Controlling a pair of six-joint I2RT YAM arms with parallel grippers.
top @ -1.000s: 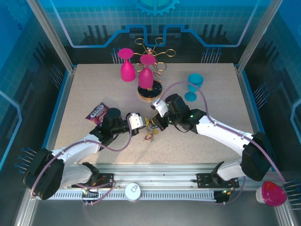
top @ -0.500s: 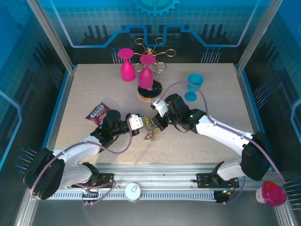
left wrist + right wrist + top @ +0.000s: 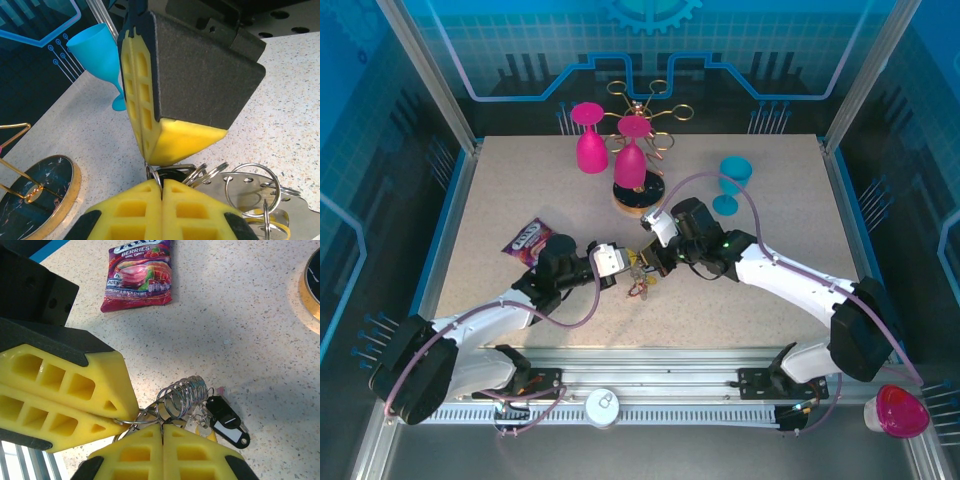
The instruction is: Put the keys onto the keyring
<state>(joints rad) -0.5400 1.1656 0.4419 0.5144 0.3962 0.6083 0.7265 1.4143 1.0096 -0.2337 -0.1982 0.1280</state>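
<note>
**A:** Keyring first. Where is that thin grey metal loop [image 3: 181, 389]?

**B:** It is bunched in a coil with the small split rings, exactly where the two tips meet. That spot is toward the near middle of the speckled beige surface [image 3: 520, 190], well in front of the round wooden rack base [image 3: 638, 198].

**A:** And the claws?

**B:** The left claw [image 3: 122, 420] has its yellow pads pressed together on a thin wire running out of the coil. The right claw [image 3: 162, 432] is pressed together too, nipping wire at the foot of the same coil. I can't tell exactly which loop each one has.

**A:** So which arm is nearer?

**B:** Neither. From above they come in nose to nose, left from the left and right from the far right, with the bunch between them.

**A:** Where are the small silver keys with plastic tags [image 3: 639, 288]?

**B:** They trail off the near side of the pinch. One black-tagged key [image 3: 227, 424] lies with its long axis slanting away from the right claw's tips. I can't say whether they hang or rest.

**A:** What does the next move turn on?

**B:** My guess is the short stretch of wire between the two grips, since both arms must agree on its line.
</note>
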